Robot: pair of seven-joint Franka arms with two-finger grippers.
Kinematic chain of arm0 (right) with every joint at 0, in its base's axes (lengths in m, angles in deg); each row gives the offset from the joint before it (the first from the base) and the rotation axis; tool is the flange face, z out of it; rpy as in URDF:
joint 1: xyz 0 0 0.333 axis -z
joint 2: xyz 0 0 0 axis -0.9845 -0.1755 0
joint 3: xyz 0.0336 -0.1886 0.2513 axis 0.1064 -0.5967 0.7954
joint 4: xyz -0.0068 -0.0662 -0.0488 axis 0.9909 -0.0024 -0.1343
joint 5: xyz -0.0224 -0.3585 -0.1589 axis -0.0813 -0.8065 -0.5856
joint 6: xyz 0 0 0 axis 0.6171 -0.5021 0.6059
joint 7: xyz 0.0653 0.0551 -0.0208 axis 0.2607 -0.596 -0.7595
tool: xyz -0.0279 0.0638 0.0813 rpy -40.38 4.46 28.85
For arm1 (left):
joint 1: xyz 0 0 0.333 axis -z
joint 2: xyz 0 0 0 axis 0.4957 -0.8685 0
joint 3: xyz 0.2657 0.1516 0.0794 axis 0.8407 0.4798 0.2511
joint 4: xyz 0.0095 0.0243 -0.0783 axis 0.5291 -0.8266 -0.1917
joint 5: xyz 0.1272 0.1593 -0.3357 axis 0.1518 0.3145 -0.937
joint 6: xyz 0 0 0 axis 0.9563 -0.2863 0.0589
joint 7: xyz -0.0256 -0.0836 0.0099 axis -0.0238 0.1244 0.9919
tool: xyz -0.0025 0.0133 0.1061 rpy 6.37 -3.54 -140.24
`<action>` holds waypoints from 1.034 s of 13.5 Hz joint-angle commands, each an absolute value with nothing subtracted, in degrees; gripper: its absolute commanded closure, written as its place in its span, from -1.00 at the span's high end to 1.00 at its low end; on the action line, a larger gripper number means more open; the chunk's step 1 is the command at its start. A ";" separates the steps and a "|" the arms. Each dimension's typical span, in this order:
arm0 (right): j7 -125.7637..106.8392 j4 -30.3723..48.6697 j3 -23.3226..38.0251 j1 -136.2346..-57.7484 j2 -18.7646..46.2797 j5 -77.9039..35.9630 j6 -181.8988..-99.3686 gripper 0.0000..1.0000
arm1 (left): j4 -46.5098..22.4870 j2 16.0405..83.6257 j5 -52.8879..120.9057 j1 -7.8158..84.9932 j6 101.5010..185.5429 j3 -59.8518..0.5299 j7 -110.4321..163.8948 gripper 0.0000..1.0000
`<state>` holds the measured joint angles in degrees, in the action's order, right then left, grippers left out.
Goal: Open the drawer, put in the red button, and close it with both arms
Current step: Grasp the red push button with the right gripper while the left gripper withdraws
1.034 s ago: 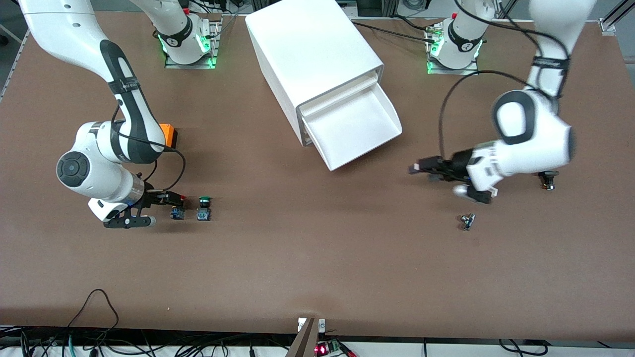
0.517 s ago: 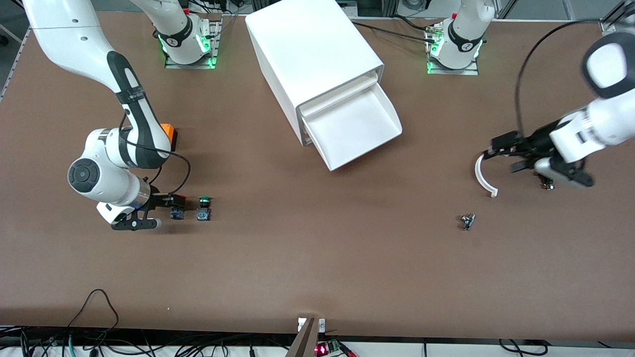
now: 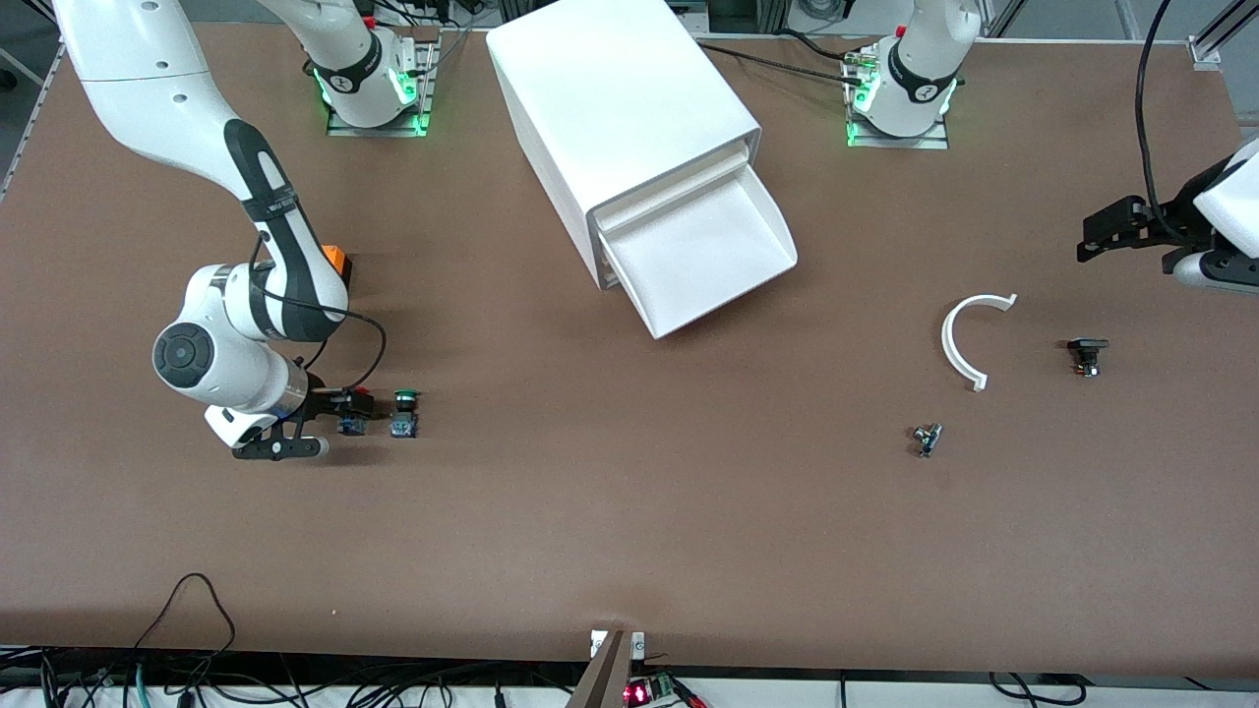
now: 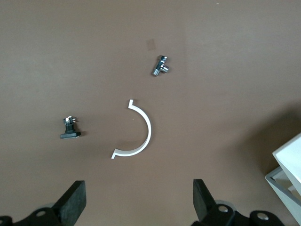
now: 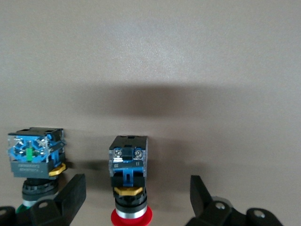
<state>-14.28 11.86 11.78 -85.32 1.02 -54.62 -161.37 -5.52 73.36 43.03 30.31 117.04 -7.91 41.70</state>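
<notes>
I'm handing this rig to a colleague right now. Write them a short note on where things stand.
Right end effector: open, low at the table, fingers on either side of the red button, not yet gripping.
Left end effector: open, holding nothing, over the left arm's end of the table.
Drawer: pulled open, nothing in it.
Green button stands beside the red one.
Done: drawer opened.
Still to do: grip the red button, place it in the drawer, close with both arms.

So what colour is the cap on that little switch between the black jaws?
Red, clearest in the right wrist view.
</notes>
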 commanded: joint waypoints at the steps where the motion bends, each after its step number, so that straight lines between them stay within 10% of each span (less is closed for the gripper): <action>1: -13.88 11.02 11.92 -85.17 -0.39 -53.95 -161.95 0.85 | -5.02 73.78 46.24 30.42 116.27 -8.08 38.90 1.00; 6: -13.09 10.07 12.01 -85.43 -0.57 -54.30 -161.51 -0.16 | -5.65 74.40 46.17 30.59 117.15 -10.01 38.37 1.00; 14: -9.49 9.27 12.19 -85.43 -0.57 -54.04 -161.24 -0.58 | -4.06 74.05 45.11 30.07 117.15 -11.51 36.79 1.00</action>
